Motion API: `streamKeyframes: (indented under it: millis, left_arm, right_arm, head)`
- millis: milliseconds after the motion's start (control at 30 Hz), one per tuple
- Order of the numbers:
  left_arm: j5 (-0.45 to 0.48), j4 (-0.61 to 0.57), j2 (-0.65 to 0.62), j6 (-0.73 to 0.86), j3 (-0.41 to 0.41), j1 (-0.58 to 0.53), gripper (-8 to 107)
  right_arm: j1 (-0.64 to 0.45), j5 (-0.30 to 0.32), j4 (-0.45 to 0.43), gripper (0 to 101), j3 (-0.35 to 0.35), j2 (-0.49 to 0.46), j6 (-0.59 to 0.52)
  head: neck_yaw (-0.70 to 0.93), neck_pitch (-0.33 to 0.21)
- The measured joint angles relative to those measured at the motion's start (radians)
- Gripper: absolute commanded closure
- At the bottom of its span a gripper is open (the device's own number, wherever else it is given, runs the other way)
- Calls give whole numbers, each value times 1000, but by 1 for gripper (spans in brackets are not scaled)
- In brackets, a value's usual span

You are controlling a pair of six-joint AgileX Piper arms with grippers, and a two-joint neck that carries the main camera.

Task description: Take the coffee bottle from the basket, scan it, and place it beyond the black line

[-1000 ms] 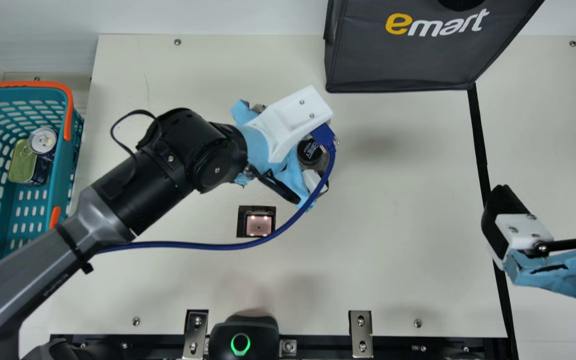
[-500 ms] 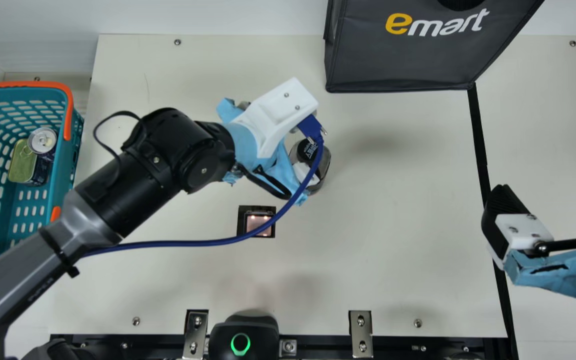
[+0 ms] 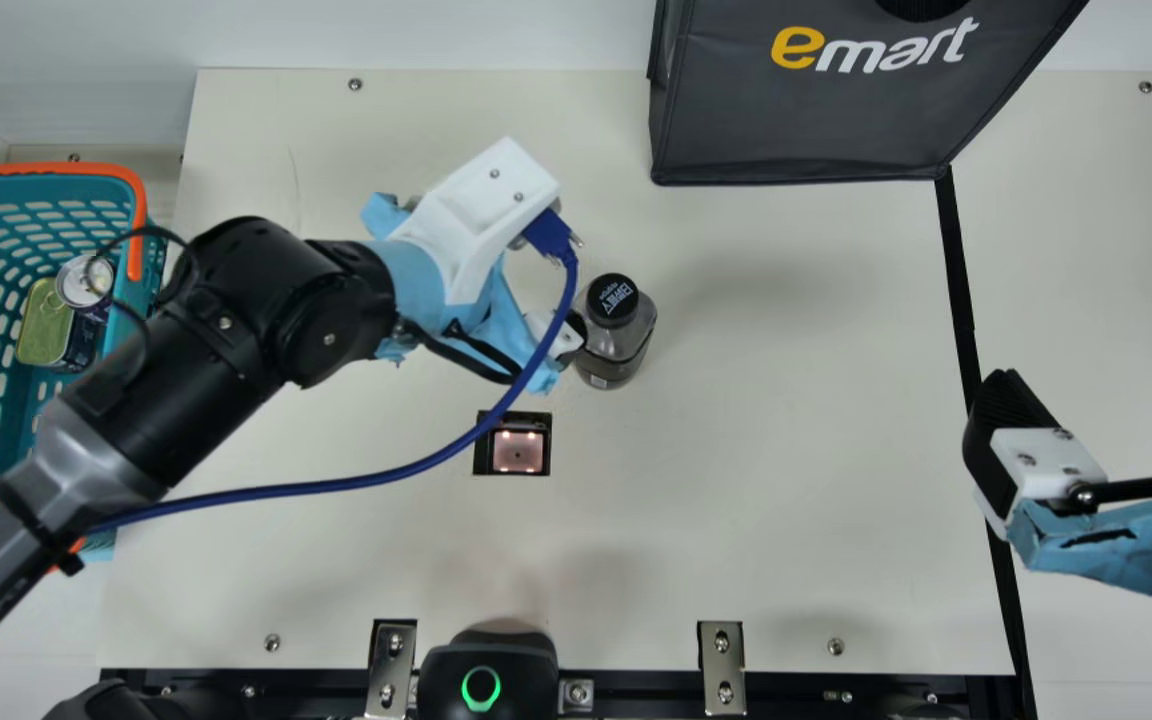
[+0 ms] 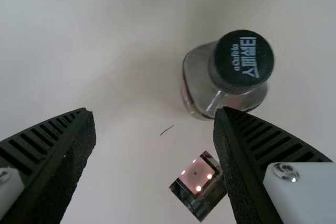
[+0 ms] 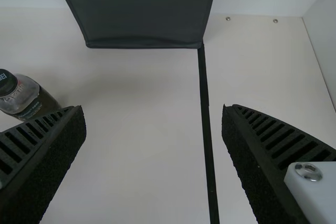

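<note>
The coffee bottle (image 3: 620,335), dark-capped and clear-walled, stands upright on the table just right of my left gripper (image 3: 554,290) in the main view. In the left wrist view the bottle (image 4: 226,74) is beyond the fingers of the left gripper (image 4: 155,114), which are wide apart and hold nothing. My right gripper (image 3: 1101,395) is open over the black line's right side; in its wrist view the right gripper (image 5: 155,108) has the black line (image 5: 206,114) between its fingers, and the bottle (image 5: 26,98) at a distance. The scanner window (image 3: 518,451) lies below-left of the bottle.
The teal basket (image 3: 126,330) with cans (image 3: 44,325) stands at the left, partly under my left arm. A dark bag (image 3: 816,110) stands at the back. A blue cable (image 3: 336,485) hangs from the left wrist. A black device (image 3: 486,680) sits at the front edge.
My left gripper has drawn away to the left, leaving the bottle standing free and more fully in sight. My right arm has stayed still.
</note>
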Motion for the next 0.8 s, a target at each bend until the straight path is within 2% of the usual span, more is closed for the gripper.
streamKeyframes:
  millis: [800]
  left_arm:
    - [-29, 51, -170, -35, 162, 184, 9]
  right_arm:
    - [0, 0, 0, 11, 0, 0, 0]
  head:
    - [0, 0]
